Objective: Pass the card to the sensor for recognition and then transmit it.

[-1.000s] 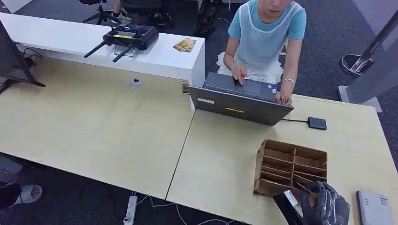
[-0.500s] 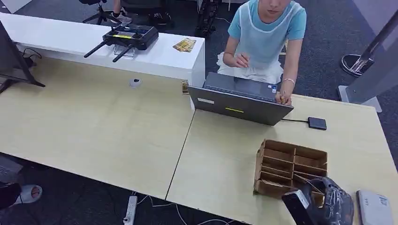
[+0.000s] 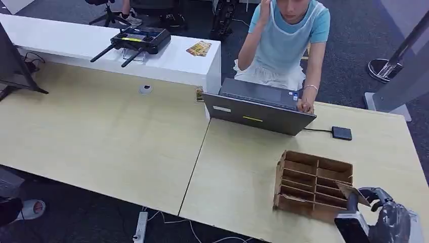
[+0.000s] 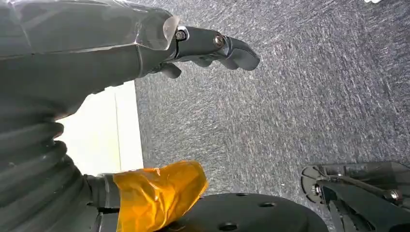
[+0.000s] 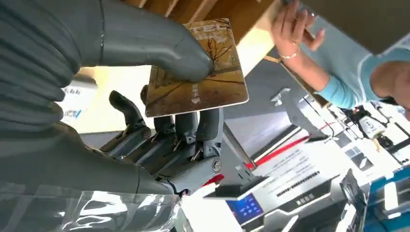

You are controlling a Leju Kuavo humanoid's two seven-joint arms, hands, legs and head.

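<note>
Right robot hand has the card pinched, thumb on its face

The card's gold, with a tree picture and small print I can't read. In the head view it's just off the wooden slotted organizer on the tabletop; its slots look empty. Left robot hand hangs over carpet, fingers loosely apart, holding nothing.

Laptop before a seated person; controller on white counter

Card with small print (too blurred to read), white arrow mark, large letters "TEL" at top edge
</note>
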